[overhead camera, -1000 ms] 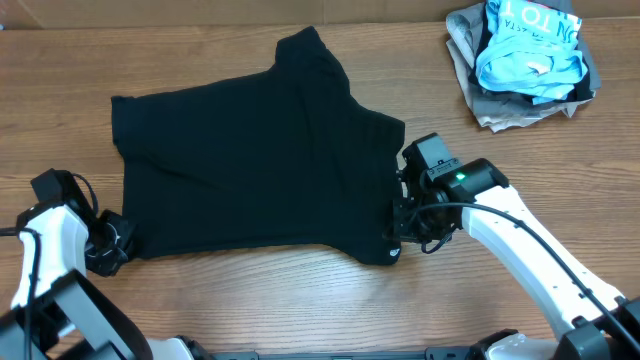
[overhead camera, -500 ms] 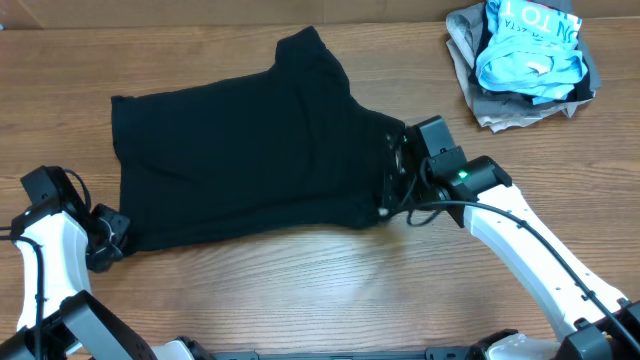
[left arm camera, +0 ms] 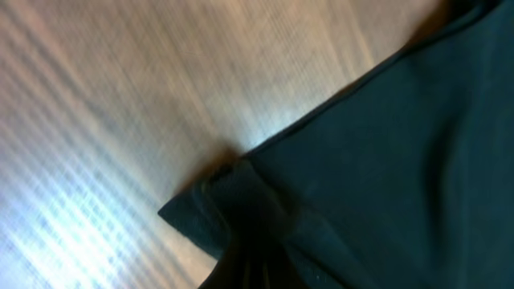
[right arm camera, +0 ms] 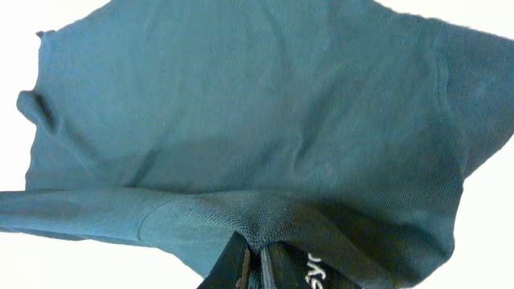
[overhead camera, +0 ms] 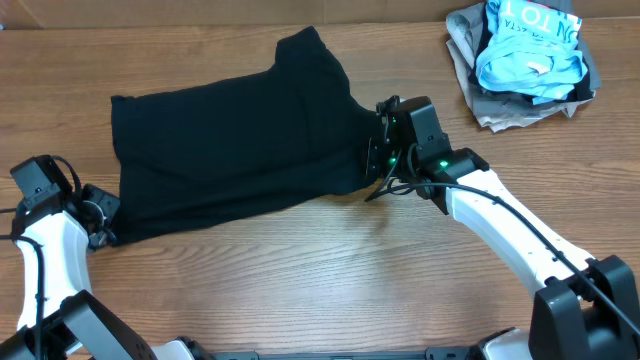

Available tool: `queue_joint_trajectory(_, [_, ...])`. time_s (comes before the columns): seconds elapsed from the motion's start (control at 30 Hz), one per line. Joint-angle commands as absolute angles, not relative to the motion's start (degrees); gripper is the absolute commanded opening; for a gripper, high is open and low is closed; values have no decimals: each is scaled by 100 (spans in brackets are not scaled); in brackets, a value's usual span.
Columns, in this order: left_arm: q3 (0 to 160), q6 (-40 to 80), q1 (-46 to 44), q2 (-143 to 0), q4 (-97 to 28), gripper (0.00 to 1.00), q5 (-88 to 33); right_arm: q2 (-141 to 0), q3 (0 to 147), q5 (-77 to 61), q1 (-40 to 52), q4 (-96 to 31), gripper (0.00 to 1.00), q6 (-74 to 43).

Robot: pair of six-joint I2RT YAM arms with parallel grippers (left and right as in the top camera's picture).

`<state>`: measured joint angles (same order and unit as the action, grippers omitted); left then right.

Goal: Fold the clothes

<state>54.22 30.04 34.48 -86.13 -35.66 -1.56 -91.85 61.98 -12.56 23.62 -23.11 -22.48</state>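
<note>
Fingers on my right arm (overhead camera: 382,155) are clamped narrow on the near hem of the black shirt (overhead camera: 230,150). In the last second I have carried that hem up from the near edge of the shirt to about mid-shirt, so the lower strip is starting to double over. My left fingers (overhead camera: 100,212) pinch the shirt's near-left corner, which has shifted only slightly. The fold is begun, not laid. The shirt lies spread across the middle of the worktop.

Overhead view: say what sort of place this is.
Probably a robot test bench for laundry folding: a wooden table, a black shirt held by the left tool and right tool, and a heap of clothes nearby.
</note>
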Motion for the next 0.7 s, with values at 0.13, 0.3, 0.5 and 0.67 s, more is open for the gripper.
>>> queue_joint_trajectory(0.13, [5564,3087,2952,-8724,-2786,4,-56,-9266,6351,-749,2338,-1890,4,-2213])
queue_joint_trajectory(0.3, [5564,3092,2659,-8871,-2182,4,207,-9474,6351,-711,2338,-1621,4,-2102])
queue_joint_trajectory(0.5, [5564,3094,2530,-9065,-1739,4,353,-9741,6351,-534,2338,-1361,4,-2053])
queue_joint_trajectory(0.67, [5564,3216,2541,-9480,-1656,4,755,-9870,6351,-279,2296,-1264,4,-2014])
